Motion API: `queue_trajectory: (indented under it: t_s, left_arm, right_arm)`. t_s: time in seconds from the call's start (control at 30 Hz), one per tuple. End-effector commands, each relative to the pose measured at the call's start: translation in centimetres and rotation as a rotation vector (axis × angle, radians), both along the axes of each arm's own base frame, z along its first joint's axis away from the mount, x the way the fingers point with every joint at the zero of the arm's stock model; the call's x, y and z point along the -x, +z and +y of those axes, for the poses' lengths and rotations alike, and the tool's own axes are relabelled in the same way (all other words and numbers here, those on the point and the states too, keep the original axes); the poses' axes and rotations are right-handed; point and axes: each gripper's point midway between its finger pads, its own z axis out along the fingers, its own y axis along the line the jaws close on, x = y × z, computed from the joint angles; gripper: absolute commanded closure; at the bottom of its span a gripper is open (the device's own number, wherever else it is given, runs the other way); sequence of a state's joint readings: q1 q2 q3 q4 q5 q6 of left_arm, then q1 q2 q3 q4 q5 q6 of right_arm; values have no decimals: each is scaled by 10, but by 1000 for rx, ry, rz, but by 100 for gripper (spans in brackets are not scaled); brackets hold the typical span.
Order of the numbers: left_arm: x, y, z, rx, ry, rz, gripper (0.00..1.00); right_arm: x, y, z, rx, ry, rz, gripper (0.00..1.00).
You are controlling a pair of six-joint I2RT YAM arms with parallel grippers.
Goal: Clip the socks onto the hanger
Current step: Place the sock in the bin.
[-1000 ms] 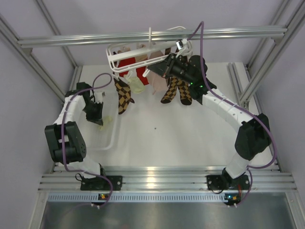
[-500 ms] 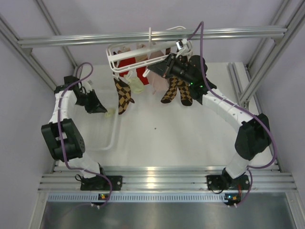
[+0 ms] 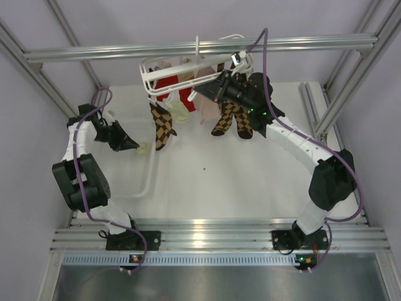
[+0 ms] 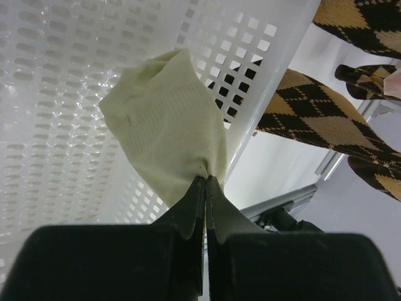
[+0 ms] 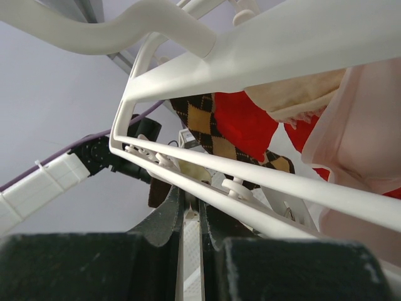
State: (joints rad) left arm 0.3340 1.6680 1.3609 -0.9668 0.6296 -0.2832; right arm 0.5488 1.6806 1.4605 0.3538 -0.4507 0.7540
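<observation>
The left claw held a pinched cream sock by the wall inside the basket while the right claw gripped the hanger to steady it

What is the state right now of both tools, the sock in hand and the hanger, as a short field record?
left tool: shut, pinching the pale cream-yellow fabric sock by one edge
held sock position: raised beside the wall of the white perforated plastic basket, apart from the hanger
right tool: shut, apparently on a rail of the white plastic rectangular hanger frame
already hanging: brown-and-tan argyle socks, a red sock, a second pale sock
held sock clipped: not yet
</observation>
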Motion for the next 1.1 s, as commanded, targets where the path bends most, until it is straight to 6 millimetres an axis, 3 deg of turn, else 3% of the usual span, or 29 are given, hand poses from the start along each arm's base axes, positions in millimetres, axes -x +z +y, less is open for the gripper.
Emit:
queue_trajectory:
  t_s: [0.0,0.13,0.3,0.5,0.73,0.77,0.83,0.97,1.07]
  left_arm:
    - [2,-3,-9,107,13,23,100]
    - [7,-18,3,50,35,69,100]
    - [10,-35,38,-160,64,122,100]
    - [15,-48,71,-257,139,183,100]
    - [22,-51,101,-360,191,223,81]
    - [21,-50,103,-370,191,221,71]
    - [20,-46,105,-386,185,206,64]
    - [17,-32,110,-433,161,137,59]
    - [14,-21,102,-434,42,40,57]
  right_arm:
    - [-7,22,-6,-26,-28,-53,100]
    - [-8,23,-5,-25,-24,-56,100]
    - [-9,23,-4,-24,-22,-55,100]
    - [-9,24,-4,-24,-16,-57,100]
    - [-7,25,-4,-24,-15,-62,100]
    - [-8,26,-4,-25,-15,-62,100]
    - [-8,25,-4,-27,-14,-60,100]
    - [-7,25,-2,-29,-9,-58,100]
    - [-8,26,-2,-30,-8,-59,100]
